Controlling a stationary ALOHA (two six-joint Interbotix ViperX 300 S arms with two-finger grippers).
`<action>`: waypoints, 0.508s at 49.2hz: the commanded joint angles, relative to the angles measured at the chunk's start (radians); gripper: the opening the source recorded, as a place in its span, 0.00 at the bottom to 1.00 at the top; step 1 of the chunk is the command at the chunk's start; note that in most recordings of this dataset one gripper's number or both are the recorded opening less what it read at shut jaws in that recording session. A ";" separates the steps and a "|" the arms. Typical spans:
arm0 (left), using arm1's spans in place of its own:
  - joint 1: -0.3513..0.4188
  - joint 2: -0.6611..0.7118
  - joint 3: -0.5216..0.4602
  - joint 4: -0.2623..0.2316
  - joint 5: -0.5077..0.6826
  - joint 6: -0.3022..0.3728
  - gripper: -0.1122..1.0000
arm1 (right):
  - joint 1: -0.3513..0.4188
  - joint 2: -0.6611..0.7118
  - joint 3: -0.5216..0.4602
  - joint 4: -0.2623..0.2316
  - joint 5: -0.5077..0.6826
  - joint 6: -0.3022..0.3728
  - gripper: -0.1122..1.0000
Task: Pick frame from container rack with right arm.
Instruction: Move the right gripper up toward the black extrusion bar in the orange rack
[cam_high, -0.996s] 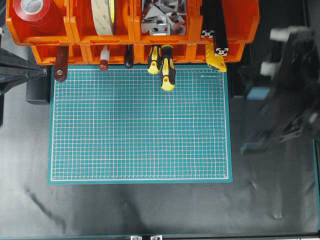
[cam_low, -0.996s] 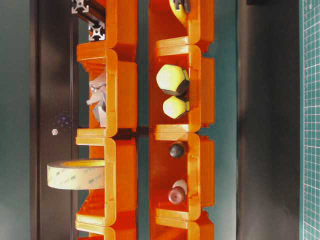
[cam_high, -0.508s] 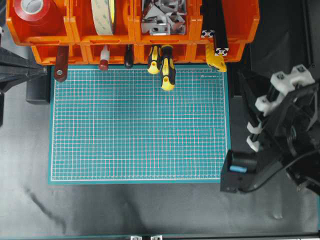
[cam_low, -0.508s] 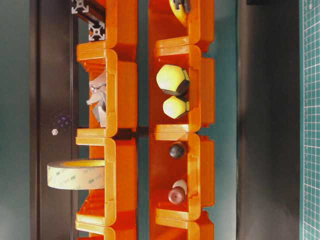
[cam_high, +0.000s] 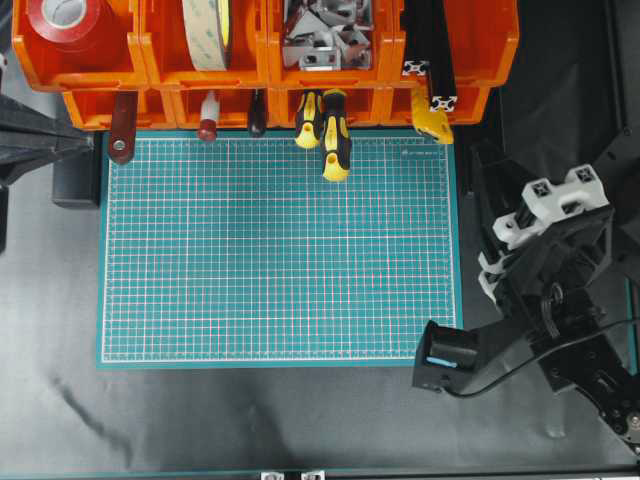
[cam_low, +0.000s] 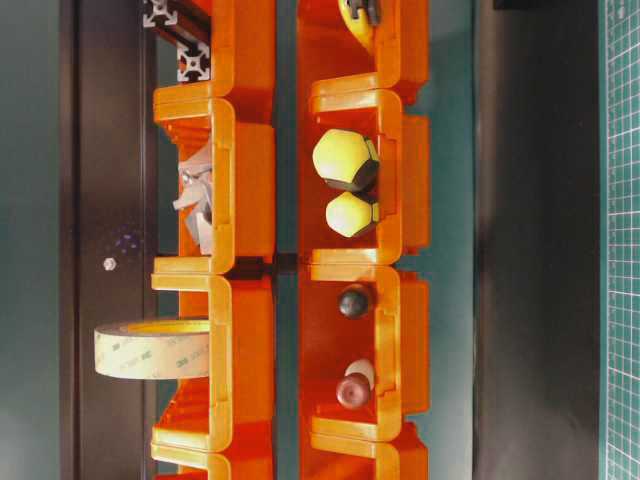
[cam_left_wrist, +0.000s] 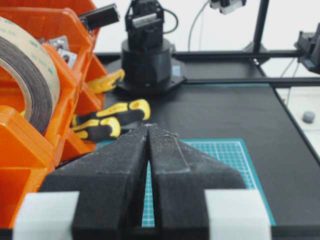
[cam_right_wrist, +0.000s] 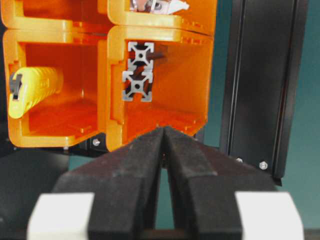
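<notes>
Along the far edge of the black table (cam_high: 300, 420) runs the orange container rack (cam_high: 150, 70), two stacked rows of bins. Starting at its left end, the upper row holds a red tape roll (cam_high: 62, 20), then a tan tape roll (cam_high: 207, 30) standing on edge, then a heap of silvery metal brackets (cam_high: 325, 35). From the lower row, tool handles stick out over the far edge of the green cutting mat (cam_high: 280, 260): a dark red handle (cam_high: 122, 125), a red-and-white handle (cam_high: 208, 115), a black one (cam_high: 257, 115), two yellow-and-black screwdrivers (cam_high: 330, 135) side by side, and a yellow handle (cam_high: 432, 118) at the mat's far right corner.

The frame (cam_high: 435, 60) lies in the rightmost upper bin, against that bin's left wall; two black T-slot bars lie there side by side, their silvery cut ends facing the front of the rack. In the right wrist view those two ends (cam_right_wrist: 139, 72) stand directly ahead.

The left gripper (cam_left_wrist: 148, 127) sits at the left edge of the table beside the rack, its jaws pressed together with nothing between them.

The right arm (cam_high: 545, 290) is over the bare table to the right of the mat, its gripper close to the rack's right end. The right gripper (cam_right_wrist: 163, 131) points at the frame's bin, jaws pressed together and holding nothing.
</notes>
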 joint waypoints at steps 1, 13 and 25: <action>0.002 -0.003 -0.031 0.002 -0.005 0.000 0.10 | 0.002 -0.011 -0.005 -0.012 0.009 0.003 0.13; 0.002 -0.018 -0.031 0.002 -0.003 0.000 0.10 | -0.006 -0.009 0.005 -0.018 -0.005 0.006 0.53; 0.002 -0.021 -0.032 0.003 -0.003 0.000 0.10 | -0.052 -0.008 0.054 -0.089 -0.055 0.067 0.86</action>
